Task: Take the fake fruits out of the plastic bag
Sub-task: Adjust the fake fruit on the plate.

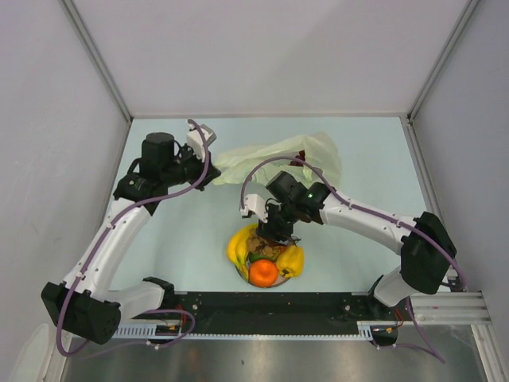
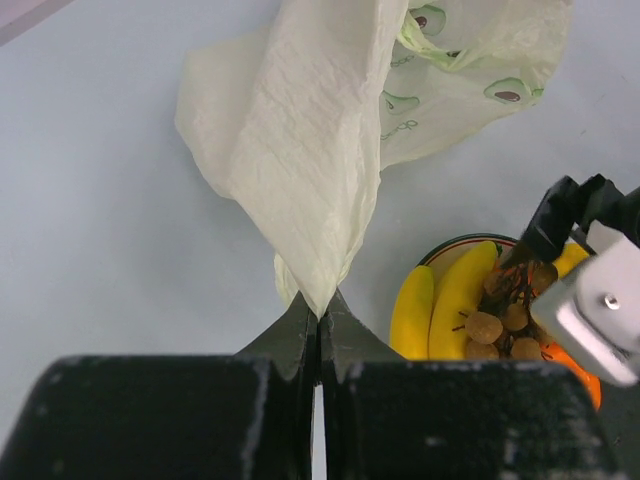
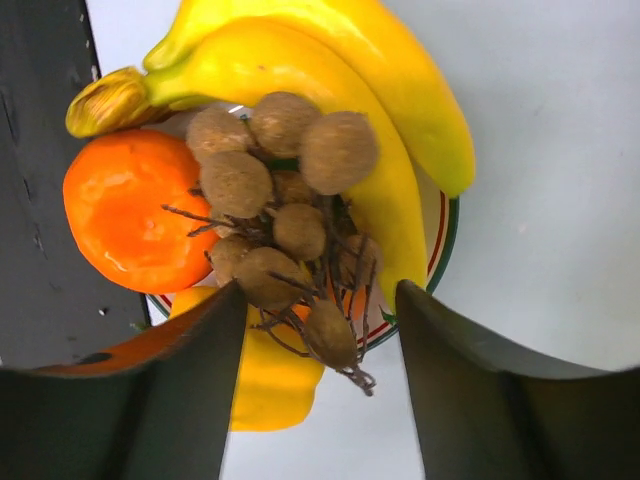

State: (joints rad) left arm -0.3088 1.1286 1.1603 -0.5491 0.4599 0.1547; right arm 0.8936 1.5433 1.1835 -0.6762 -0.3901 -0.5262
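The plastic bag (image 1: 280, 156) lies crumpled on the table behind the plate. My left gripper (image 1: 211, 176) is shut on its left corner; the left wrist view shows the shut gripper (image 2: 318, 318) pinching a fold of the bag (image 2: 320, 150). The fake fruits lie on a round plate (image 1: 243, 273): banana bunch (image 1: 237, 245), orange (image 1: 262, 273), yellow bell pepper (image 1: 292, 260). My right gripper (image 1: 275, 233) hovers open over the plate. In the right wrist view the open gripper (image 3: 320, 300) straddles a brownish longan bunch (image 3: 285, 215), resting on the banana (image 3: 340, 90), orange (image 3: 125, 210) and bell pepper.
The plate's rim (image 3: 447, 240) has red and green lines. It sits close to the black rail (image 1: 318, 306) at the near table edge. Grey walls enclose the table on three sides. The right arm's white wrist (image 2: 590, 300) shows over the plate in the left wrist view.
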